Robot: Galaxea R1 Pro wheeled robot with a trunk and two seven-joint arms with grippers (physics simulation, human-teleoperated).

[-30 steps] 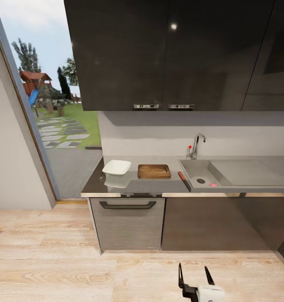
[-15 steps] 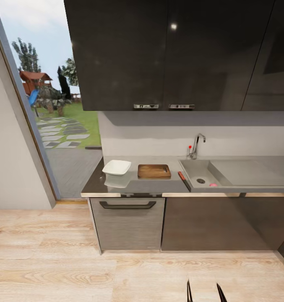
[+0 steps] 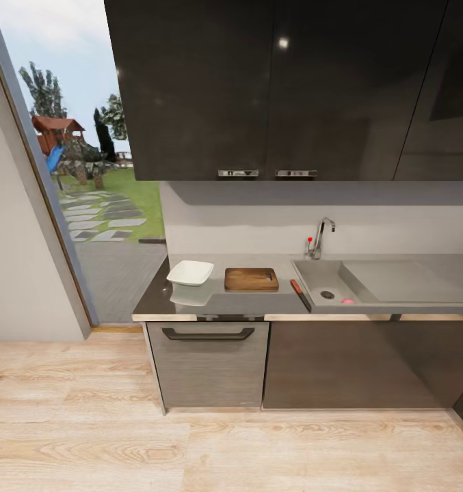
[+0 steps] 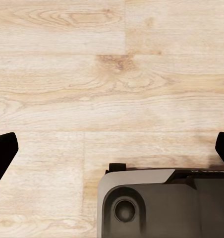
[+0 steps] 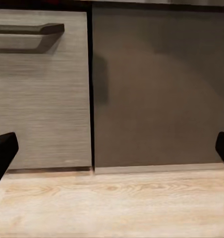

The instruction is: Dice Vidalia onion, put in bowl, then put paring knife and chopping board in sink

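Observation:
In the head view the Vidalia onion [image 3: 347, 301] is a small pink ball near the drain in the grey sink [image 3: 388, 281]. The paring knife [image 3: 299, 292] with its red handle lies at the sink's left edge. The brown chopping board [image 3: 251, 279] lies flat on the dark countertop [image 3: 156, 301], and the white bowl [image 3: 190, 272] stands to its left. My left gripper [image 4: 112, 148] is open over the wooden floor, fingers [image 4: 3, 153] far apart. My right gripper [image 5: 112, 148] is open too, facing the low cabinet fronts.
Dark wall cupboards [image 3: 286, 89] hang over the counter. A drawer front with a dark handle [image 3: 208, 334] sits under the bowl. A glass door [image 3: 74, 178] to the garden is at the left. Wooden floor [image 3: 190, 444] lies between me and the counter. The robot base [image 4: 161, 203] shows below the left gripper.
The right gripper, seen at the bottom of the head view a second ago, has dropped out of that view. The counter's things have not moved.

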